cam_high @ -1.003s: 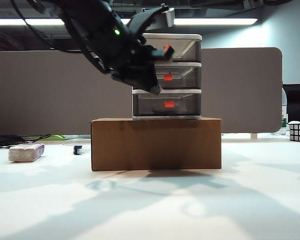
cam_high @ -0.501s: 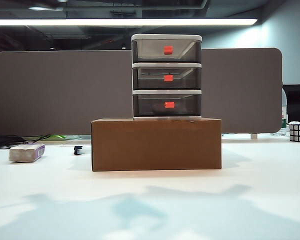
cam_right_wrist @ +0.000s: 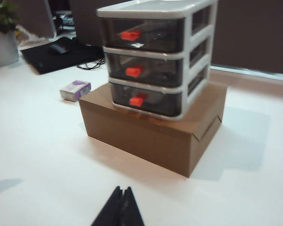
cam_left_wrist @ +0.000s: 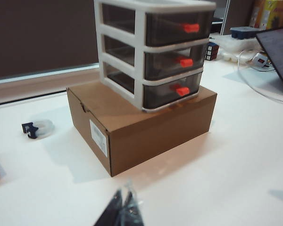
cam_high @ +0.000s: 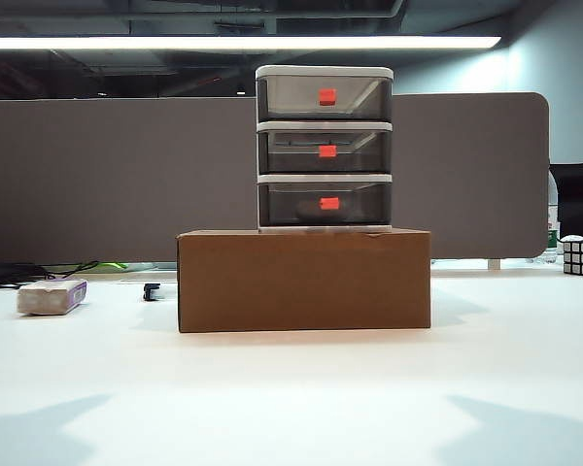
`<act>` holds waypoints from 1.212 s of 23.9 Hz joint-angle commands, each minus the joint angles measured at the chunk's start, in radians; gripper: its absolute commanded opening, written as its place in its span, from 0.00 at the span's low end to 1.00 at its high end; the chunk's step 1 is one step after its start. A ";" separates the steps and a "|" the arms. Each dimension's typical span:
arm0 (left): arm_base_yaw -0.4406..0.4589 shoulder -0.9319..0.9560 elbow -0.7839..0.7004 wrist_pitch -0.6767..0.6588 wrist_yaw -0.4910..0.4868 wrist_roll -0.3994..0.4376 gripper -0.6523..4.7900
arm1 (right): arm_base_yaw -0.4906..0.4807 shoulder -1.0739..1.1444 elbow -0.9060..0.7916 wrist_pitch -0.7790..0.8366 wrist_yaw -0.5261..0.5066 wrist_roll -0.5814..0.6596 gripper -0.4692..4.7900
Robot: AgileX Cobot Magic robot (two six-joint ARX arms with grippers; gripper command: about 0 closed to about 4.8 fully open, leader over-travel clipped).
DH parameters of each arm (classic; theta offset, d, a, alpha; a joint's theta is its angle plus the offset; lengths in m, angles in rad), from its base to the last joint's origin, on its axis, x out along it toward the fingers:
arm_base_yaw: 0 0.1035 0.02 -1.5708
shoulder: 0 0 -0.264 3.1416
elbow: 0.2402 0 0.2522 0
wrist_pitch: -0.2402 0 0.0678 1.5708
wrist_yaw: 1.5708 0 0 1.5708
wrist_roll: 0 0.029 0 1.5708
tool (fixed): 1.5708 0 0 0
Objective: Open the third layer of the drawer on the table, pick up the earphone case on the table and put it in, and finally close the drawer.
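Both grippers are seen pressed shut and empty, the left gripper [cam_left_wrist: 122, 212] and the right gripper [cam_right_wrist: 119, 209] each held above the table [cam_high: 291, 408], well apart from the drawer [cam_high: 324, 148]. All three layers are pushed in, the third layer [cam_high: 325, 203] included, and the unit is set on a cardboard box [cam_high: 303, 280]. A dark shape is seen through the third layer's front, but the earphone case cannot be made out.

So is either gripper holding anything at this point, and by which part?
Nothing is held. The left gripper and right gripper are both shut on nothing, hanging over the table, well back from the drawer.
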 commanded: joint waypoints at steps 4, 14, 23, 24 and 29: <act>0.001 0.001 -0.063 0.087 -0.023 0.004 0.11 | 0.002 -0.030 -0.097 0.058 0.021 0.014 0.08; 0.004 0.001 -0.182 0.259 -0.084 0.056 0.11 | 0.000 -0.030 -0.248 0.204 0.123 0.007 0.08; 0.393 0.001 -0.182 0.253 0.137 0.099 0.11 | -0.038 -0.030 -0.248 0.210 0.187 -0.070 0.08; 0.439 0.001 -0.182 0.253 0.180 0.098 0.11 | -0.050 -0.030 -0.248 0.210 0.186 -0.070 0.08; 0.752 0.001 -0.182 0.257 0.373 0.071 0.11 | -0.171 -0.030 -0.248 0.214 0.129 -0.072 0.08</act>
